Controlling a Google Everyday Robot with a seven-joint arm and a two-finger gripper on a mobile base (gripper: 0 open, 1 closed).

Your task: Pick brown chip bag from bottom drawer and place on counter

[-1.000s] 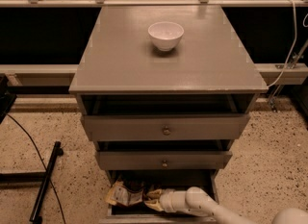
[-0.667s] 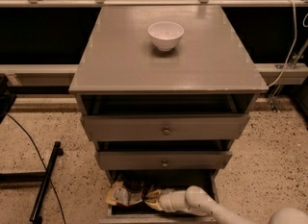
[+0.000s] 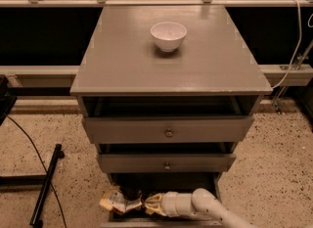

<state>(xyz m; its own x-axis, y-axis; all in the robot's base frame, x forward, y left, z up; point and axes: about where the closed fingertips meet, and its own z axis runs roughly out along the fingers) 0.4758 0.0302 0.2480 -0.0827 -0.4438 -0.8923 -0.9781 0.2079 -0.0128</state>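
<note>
1. End effector (image 3: 150, 204): low inside the bottom drawer (image 3: 132, 219), tip against the right end of the brown chip bag (image 3: 117, 203). It is clamped on the bag.
2. Brown chip bag: crumpled, held at the left of the bottom drawer, just being lifted.
3. Arm (image 3: 205, 205): enters from lower right, beneath the middle drawer (image 3: 166, 163).
4. Tabletop (image 3: 127, 60): carries a white bowl (image 3: 168, 35) toward the rear centre.
5. Hazard, slip: crinkled foil gives a poor hold, so a shallow pinch may let the bag drop.
6. Hazard, snag: the middle drawer front overhangs, so a straight lift may catch the bag or arm.
7. Hazard, placement: setting down near the bowl may knock it. Choose bare front tabletop.
</note>
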